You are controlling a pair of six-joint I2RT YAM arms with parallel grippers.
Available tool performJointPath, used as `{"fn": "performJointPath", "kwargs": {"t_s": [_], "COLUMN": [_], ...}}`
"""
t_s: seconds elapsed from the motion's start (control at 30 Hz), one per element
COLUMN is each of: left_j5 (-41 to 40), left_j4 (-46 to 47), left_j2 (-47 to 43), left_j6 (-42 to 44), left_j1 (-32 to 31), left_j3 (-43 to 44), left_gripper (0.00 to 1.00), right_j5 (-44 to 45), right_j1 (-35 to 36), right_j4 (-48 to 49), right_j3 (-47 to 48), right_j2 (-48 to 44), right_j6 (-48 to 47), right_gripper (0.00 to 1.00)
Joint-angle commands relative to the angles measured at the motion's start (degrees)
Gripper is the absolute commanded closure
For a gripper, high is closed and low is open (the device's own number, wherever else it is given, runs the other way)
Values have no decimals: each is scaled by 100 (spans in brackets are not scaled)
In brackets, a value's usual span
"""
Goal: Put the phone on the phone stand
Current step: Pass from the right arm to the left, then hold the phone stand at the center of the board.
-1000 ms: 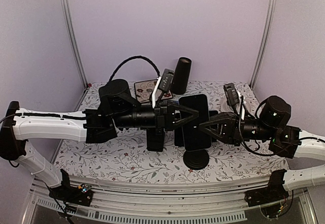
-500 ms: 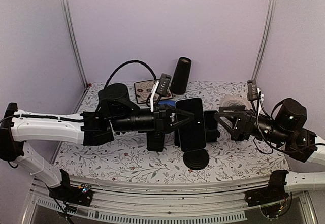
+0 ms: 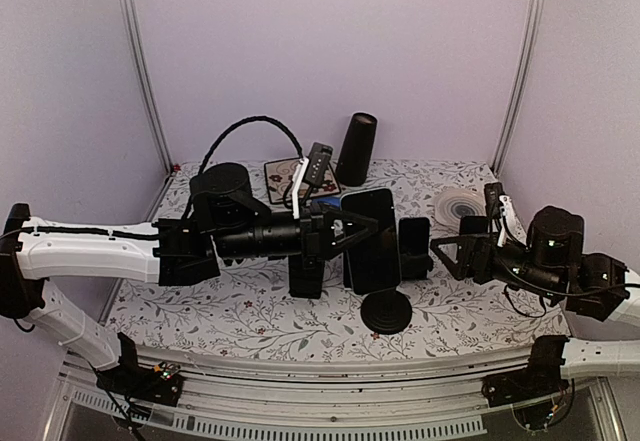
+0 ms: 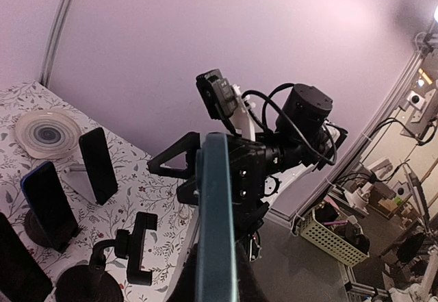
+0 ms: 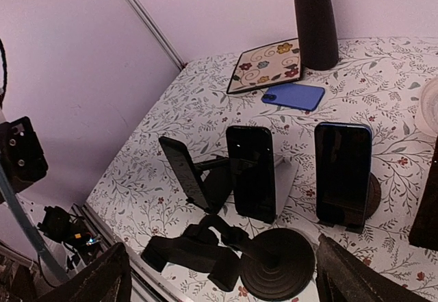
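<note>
Phone placement is judged about halfway done, since the phone [image 3: 380, 256] is carried in the air and is not yet set on its stand. Over the flower-patterned table [image 3: 250, 326], the left gripper [image 3: 352, 235] is seen clenched on the phone's left edge, the slab being held upright near the middle of the overhead view; from the left wrist camera it is shown edge-on between the jaws. At 3 o'clock of the phone, the right gripper [image 3: 443, 257] is spread wide with nothing in it. At 6 o'clock of the phone, the round-based clamp stand [image 3: 387, 313] is found, its clamp [image 5: 194, 254] unoccupied. What is left, it is judged, is for the phone to be lowered into that clamp and let go. A second phone [image 5: 251, 172] and a third phone [image 5: 342, 173] are seen propped on other stands close by.
</note>
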Motion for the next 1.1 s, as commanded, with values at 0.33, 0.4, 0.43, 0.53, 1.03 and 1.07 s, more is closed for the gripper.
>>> {"fn": "performJointPath", "kwargs": {"t_s": [0.33, 0.4, 0.43, 0.53, 1.03, 1.07], "left_j5": [-61, -64, -65, -92, -49, -35], "left_j4": [14, -1, -6, -15, 3, 8], "left_j2": [-21, -33, -34, -52, 66, 75], "left_j6": [112, 112, 116, 127, 91, 88], "left_j1": [-78, -84, -78, -84, -84, -85], "left_j3": [176, 177, 173, 155, 191, 196], "left_gripper": [100, 100, 100, 100, 100, 100], "right_j5": [199, 219, 256, 350, 850, 822], "right_j1": [13, 55, 88, 228, 805, 814], "right_j4": [-676, -663, -667, -668, -775, -739], "right_j3": [259, 250, 245, 250, 491, 490], "right_j2": [729, 711, 701, 700, 1023, 1024], "right_j6": [-40, -63, -62, -13, 117, 117], "right_gripper": [36, 38, 40, 46, 73, 75]}}
